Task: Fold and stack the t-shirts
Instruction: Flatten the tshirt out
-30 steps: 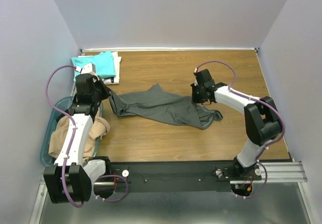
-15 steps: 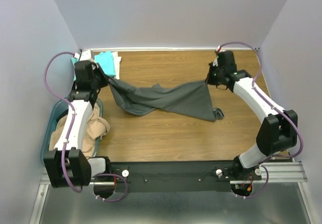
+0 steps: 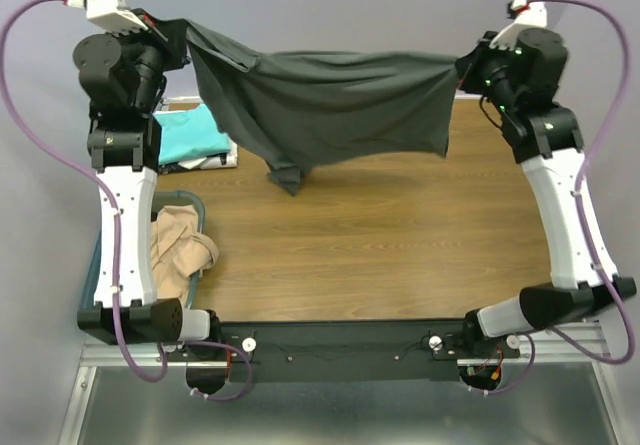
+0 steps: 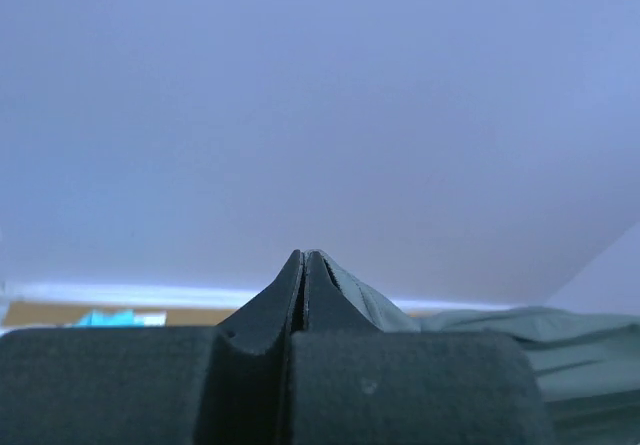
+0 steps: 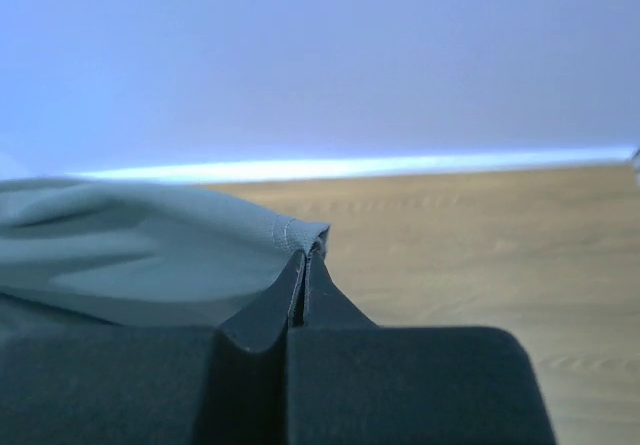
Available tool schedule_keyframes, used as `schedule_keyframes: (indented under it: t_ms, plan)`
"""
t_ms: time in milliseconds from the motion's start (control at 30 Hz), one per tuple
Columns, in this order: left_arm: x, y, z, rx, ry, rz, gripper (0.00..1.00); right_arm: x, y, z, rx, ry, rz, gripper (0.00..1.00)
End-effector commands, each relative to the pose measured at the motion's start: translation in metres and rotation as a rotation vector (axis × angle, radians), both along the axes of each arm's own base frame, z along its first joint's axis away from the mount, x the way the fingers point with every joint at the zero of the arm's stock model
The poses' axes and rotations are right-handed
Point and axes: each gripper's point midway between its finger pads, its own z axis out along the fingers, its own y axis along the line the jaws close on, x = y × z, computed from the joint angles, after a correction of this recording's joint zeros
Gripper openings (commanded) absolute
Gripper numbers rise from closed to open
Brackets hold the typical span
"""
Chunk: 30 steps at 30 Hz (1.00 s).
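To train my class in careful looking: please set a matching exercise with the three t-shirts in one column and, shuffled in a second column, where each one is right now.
Column one:
1. dark grey t-shirt
2. teal t-shirt
3. tan t-shirt

Column two:
A. heaped in the basket
B. hung in the air between the left gripper and the right gripper
C. lying on the table at its far left corner

Pairs: 1-B, 2-C, 3-A.
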Motion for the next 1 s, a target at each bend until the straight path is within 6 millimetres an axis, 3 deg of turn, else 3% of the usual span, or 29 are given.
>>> schedule_keyframes:
  t_ms: [0,33,67,133,167,300,400,433,533,600,733,767,833,967]
  plan:
    - [-0.046,-0.005,0.065,0.005,-0.172,-0.020,0.00,-0.040,-0.030,0.062,-0.077,-0.150,-0.080,0.00]
    - [-0.055,-0.002,0.076,0.003,-0.209,-0.004,0.00,-0.055,-0.038,0.080,-0.092,-0.201,-0.099,0.00]
    - [-0.075,-0.002,0.091,0.005,-0.254,0.007,0.00,-0.065,-0.042,0.090,-0.100,-0.229,-0.109,0.00]
    - [-0.095,0.004,0.108,0.001,-0.308,0.045,0.00,-0.080,-0.051,0.103,-0.120,-0.270,-0.136,0.00]
    - [-0.114,0.005,0.119,0.004,-0.345,0.058,0.00,-0.099,-0.056,0.119,-0.114,-0.317,-0.142,0.00]
    - [-0.157,0.011,0.150,0.017,-0.445,0.110,0.00,-0.137,-0.065,0.147,-0.106,-0.411,-0.151,0.00]
    - [-0.180,0.010,0.170,0.018,-0.504,0.108,0.00,-0.149,-0.069,0.155,-0.074,-0.435,-0.170,0.00]
    - [-0.180,0.008,0.172,0.016,-0.509,0.095,0.00,-0.150,-0.070,0.156,-0.069,-0.435,-0.176,0.00]
    - [-0.165,-0.003,0.169,0.004,-0.496,0.023,0.00,-0.136,-0.069,0.142,-0.064,-0.393,-0.186,0.00]
    - [-0.140,-0.013,0.156,0.004,-0.451,-0.043,0.00,-0.123,-0.069,0.124,-0.073,-0.346,-0.200,0.00]
    - [-0.076,-0.032,0.106,-0.017,-0.316,-0.164,0.00,-0.087,-0.070,0.080,-0.112,-0.243,-0.237,0.00]
    - [-0.073,-0.035,0.101,-0.018,-0.308,-0.174,0.00,-0.081,-0.069,0.072,-0.120,-0.223,-0.240,0.00]
    - [-0.046,-0.043,0.075,-0.019,-0.247,-0.198,0.00,-0.071,-0.069,0.054,-0.133,-0.187,-0.245,0.00]
    - [-0.018,-0.049,0.047,-0.015,-0.178,-0.218,0.00,-0.063,-0.066,0.042,-0.146,-0.164,-0.238,0.00]
